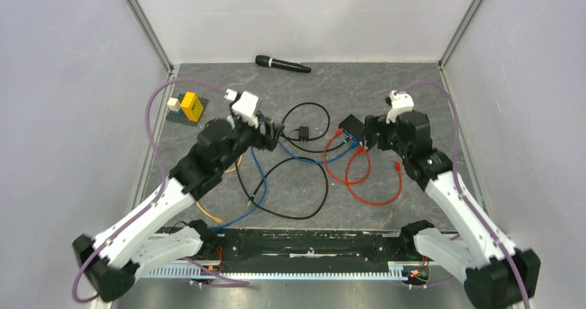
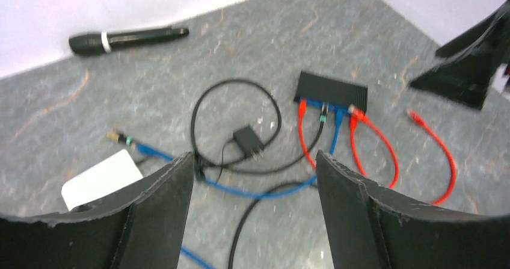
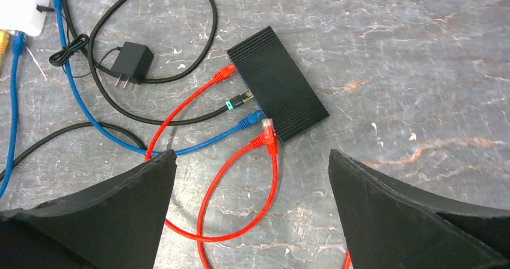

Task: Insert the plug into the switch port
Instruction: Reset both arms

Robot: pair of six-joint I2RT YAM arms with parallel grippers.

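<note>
1. Both tools are spread wide. The left tool (image 2: 254, 160) holds nothing, and the right tool (image 3: 252, 154) holds nothing.
2. The switch port is in the edge of the black box (image 2: 99, 179). The box lies flat on the tabletop (image 2: 373, 34), just beside the right tool.
3. A loose gold-tipped plug (image 2: 114, 137) lies near the white box. A loose red plug (image 2: 415, 116) lies well apart from it. I cannot tell which one should go in.
4. To do this well, I think a tool should pinch the plug just behind its tip. It should line the plug up straight with the hole and push slowly. The other tool should hold the box so it cannot slide.
5. I cannot find the white box in the top view. Both wrist views show it. The right wrist view shows blue and yellow cables at its edge. It also shows four plugs sitting in the black box (image 3: 278, 82).
</note>
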